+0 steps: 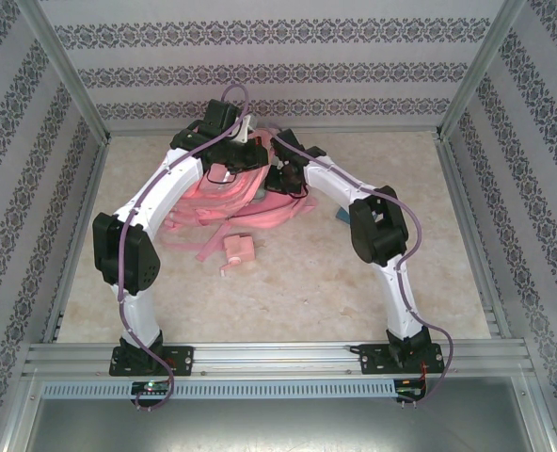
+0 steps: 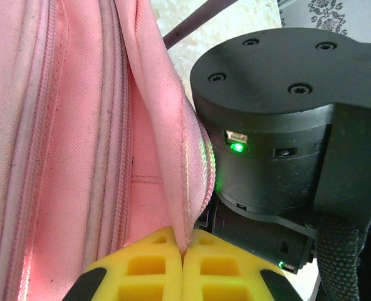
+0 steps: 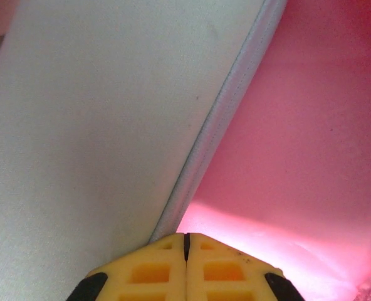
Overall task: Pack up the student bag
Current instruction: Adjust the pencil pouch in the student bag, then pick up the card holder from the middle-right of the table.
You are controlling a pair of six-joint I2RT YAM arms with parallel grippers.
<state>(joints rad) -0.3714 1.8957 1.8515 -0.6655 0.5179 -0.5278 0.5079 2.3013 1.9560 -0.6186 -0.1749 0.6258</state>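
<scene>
Two grippers work at the large pink fabric student bag [image 1: 236, 200].
Left gripper [image 2: 183, 248] clamps its seamed edge; right gripper [image 3: 186, 238] is closed tight beside a grey-white piped panel [image 3: 98, 125].

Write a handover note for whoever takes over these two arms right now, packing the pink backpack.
Left gripper: shut on a fabric edge of the student bag.
Right gripper: shut, tips against a white grey-piped panel beside pink fabric; whether it is pinched is unclear.
Bag lies at the far middle of the table; small pink pouch lies loose, nearer the bases.
Done: bag edge gripped.
Left: the pouch, probably, is not yet packed.
</scene>
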